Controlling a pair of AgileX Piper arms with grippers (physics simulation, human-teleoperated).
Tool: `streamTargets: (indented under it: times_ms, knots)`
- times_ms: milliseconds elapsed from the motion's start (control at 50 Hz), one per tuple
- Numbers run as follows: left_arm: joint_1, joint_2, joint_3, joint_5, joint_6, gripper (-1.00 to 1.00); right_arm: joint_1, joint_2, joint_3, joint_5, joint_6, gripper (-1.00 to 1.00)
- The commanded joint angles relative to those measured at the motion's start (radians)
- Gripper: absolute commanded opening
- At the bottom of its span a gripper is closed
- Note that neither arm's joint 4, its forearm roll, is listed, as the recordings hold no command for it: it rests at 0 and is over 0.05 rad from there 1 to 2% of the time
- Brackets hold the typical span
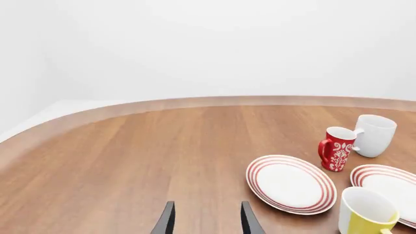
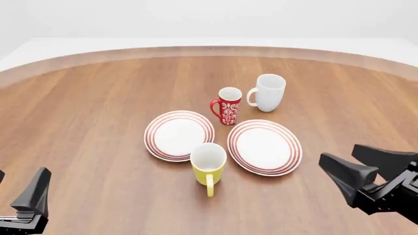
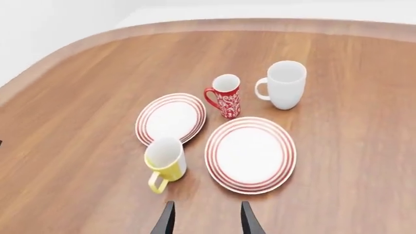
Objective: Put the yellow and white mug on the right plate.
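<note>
Crockery sits grouped near the middle of the wooden table [image 2: 98,122], and neither arm touches any of it. The yellow and white mug [image 2: 209,166] stands upright on the bare wood, just in front of the gap between the two red-ringed plates, its rim overlapping the near edge of the left plate [image 2: 179,135] as seen from the front. Its handle points back toward the arms, which I judge a handy orientation: a gripper coming in from the near side can close on the handle or the near wall without reaching across a plate. The right plate [image 2: 265,146] lies flat and bare just beside the mug on its right, so the carry should be short. Behind the plates stand a red patterned mug [image 2: 227,105] and a taller white mug [image 2: 267,92], far enough back that they should not hinder a lift.

The right gripper [image 2: 356,169] hovers at the near right, apart from the plate, its fingers spread wide with nothing between them; it is the nearer arm to the goal. The left gripper [image 1: 206,222] waits at the near left over bare wood, well apart from the mug, fingers also parted and empty. The task appears not yet begun.
</note>
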Motion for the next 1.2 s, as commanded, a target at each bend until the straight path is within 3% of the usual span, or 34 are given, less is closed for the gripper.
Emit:
streamTargets:
  times_ms: [20,240,800,1200]
  knots:
    - [0.0,0.0,0.0,0.0,0.0,1.0,0.099,0.112,-0.107,0.03,0.026,1.0]
    - [0.0,0.0,0.0,0.0,0.0,1.0,0.159,0.265,-0.202,0.015,0.012,1.0]
    - [0.0,0.0,0.0,0.0,0.0,1.0,0.318,0.381,-0.316,0.045,0.016,1.0]
    - [0.0,0.0,0.0,0.0,0.0,1.0,0.306,0.402,-0.328,0.038,-0.015,1.0]
